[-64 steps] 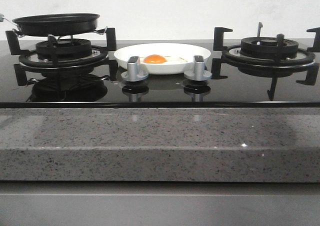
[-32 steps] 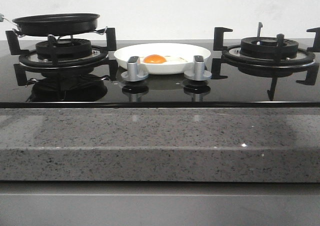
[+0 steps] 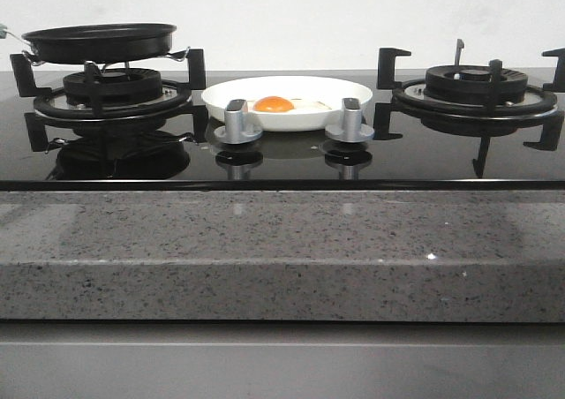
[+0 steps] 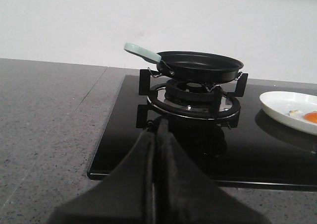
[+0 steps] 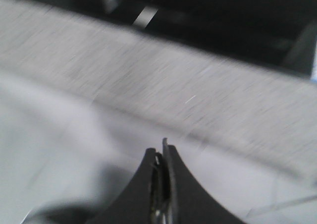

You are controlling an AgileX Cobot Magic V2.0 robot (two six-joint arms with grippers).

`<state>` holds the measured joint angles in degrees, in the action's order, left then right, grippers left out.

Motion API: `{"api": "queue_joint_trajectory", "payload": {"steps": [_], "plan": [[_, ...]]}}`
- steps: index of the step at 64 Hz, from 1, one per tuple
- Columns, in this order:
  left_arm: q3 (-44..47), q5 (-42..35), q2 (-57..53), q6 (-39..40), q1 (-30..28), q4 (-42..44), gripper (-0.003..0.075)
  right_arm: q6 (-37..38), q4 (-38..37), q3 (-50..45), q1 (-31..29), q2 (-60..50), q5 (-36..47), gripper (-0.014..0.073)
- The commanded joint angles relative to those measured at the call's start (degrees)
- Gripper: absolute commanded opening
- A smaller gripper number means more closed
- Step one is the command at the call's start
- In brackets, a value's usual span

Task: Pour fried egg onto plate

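Centrally in the frame, the fried egg [image 3: 275, 104] lies on the plate [image 3: 353, 93]; both the left tool [image 4: 155, 135] and the right tool [image 5: 162, 154] are closed, holding nothing.

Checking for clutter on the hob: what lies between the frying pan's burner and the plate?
Nothing but bare black glass hob between the burner under the frying pan and the plate, as the left wrist view shows.

Right wrist view blurred; plate [image 4: 282, 107] cut by frame edge in left wrist view
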<state>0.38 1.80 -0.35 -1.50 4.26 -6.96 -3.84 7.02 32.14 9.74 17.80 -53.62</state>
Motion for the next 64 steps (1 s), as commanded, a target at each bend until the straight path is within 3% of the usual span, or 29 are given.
{"api": "queue_joint_trajectory", "payload": {"steps": [1, 17, 32, 64], "plan": [[0.22, -5.1, -1.03, 0.6, -0.02, -0.45, -0.0019, -0.78, -3.29, -4.34, -2.7, -2.95, 14.86, -0.007], [0.22, -5.1, -1.03, 0.6, -0.02, -0.45, -0.0019, -0.78, -3.71, -23.46, -10.19, -15.86, 37.36, -0.007], [0.22, -5.1, -1.03, 0.6, -0.02, -0.45, -0.0019, -0.73, -3.36, -33.4, -10.64, -19.47, 50.55, -0.007], [0.22, -5.1, -0.92, 0.6, -0.02, -0.45, -0.0019, -0.73, -3.21, -33.37, -9.96, -19.53, 51.38, -0.007]]}}
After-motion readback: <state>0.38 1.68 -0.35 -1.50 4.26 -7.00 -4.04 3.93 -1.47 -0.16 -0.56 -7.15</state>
